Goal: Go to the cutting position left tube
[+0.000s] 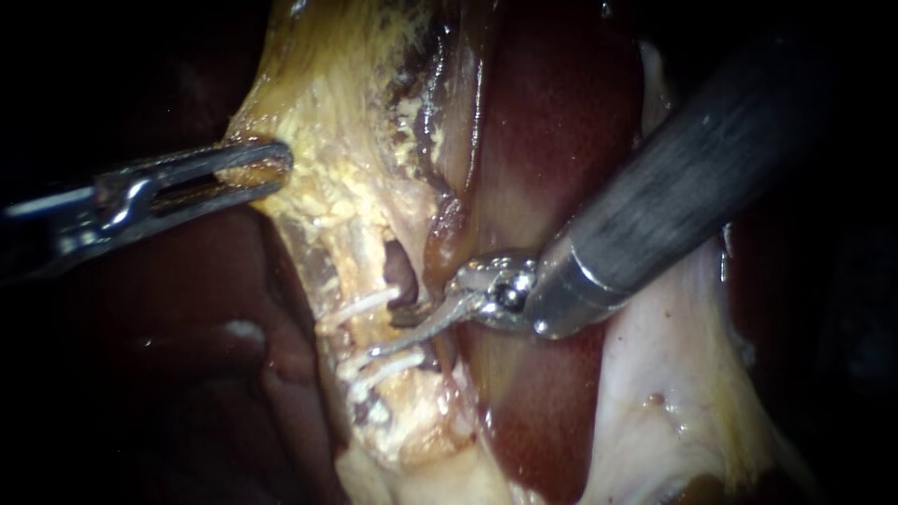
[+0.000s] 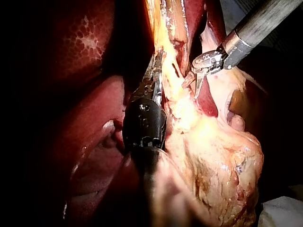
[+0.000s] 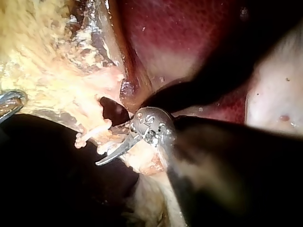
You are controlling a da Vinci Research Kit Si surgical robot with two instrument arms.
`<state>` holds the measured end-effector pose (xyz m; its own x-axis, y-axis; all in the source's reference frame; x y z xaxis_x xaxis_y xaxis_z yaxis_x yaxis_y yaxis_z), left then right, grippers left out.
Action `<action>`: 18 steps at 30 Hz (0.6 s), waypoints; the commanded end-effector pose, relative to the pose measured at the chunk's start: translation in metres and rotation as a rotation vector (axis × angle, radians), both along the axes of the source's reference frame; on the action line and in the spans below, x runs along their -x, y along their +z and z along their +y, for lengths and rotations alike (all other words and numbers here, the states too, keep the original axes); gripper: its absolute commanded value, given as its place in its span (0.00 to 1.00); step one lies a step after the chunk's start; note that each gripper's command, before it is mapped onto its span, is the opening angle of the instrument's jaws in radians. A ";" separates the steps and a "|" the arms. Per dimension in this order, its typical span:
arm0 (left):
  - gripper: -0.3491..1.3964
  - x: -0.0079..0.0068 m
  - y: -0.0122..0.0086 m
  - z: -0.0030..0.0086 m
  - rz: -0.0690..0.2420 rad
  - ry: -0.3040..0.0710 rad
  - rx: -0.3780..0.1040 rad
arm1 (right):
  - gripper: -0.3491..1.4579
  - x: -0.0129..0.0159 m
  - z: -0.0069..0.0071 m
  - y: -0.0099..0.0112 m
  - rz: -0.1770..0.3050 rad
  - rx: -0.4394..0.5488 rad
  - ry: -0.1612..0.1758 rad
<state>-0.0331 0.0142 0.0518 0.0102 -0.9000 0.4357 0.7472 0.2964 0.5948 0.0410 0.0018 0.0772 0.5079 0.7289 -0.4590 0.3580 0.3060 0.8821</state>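
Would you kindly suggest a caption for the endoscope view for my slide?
Left instrument grips the yellow tissue; right instrument, blades open, sits at the tube between white clips.

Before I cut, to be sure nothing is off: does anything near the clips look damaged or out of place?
Nothing stands out. The white clips sit across the tube, the right instrument has its open jaws between them, and the left instrument is shut on the fatty tissue. No tear or spill shows.

My right instrument [image 3: 106, 144] sits on yellow fat [image 3: 47, 61], curved blades apart, white clips [image 3: 90, 133] right at them, dark hole [image 3: 113, 111] just beside. Liver [image 3: 180, 42] lies ahead. My left instrument [image 3: 10, 101] is at the fat's edge.
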 end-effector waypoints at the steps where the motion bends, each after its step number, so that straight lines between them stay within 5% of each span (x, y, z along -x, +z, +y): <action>1: 0.00 0.0000 0.0002 0.0000 -0.001 0.001 0.000 | 0.90 -0.0002 -0.0002 0.0001 0.000 0.001 0.000; 12: 0.00 0.0002 0.0005 0.0001 -0.001 0.000 0.000 | 0.89 -0.0024 -0.0022 0.0005 0.039 0.006 -0.040; 18: 0.00 0.0006 0.0006 0.0001 0.000 -0.001 0.001 | 0.89 -0.0037 -0.0021 0.0002 0.058 -0.001 -0.031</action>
<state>-0.0337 0.0143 0.0524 0.0094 -0.8996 0.4366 0.7468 0.2967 0.5952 0.0448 -0.0002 0.0774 0.4998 0.7155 -0.4882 0.4230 0.2902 0.8584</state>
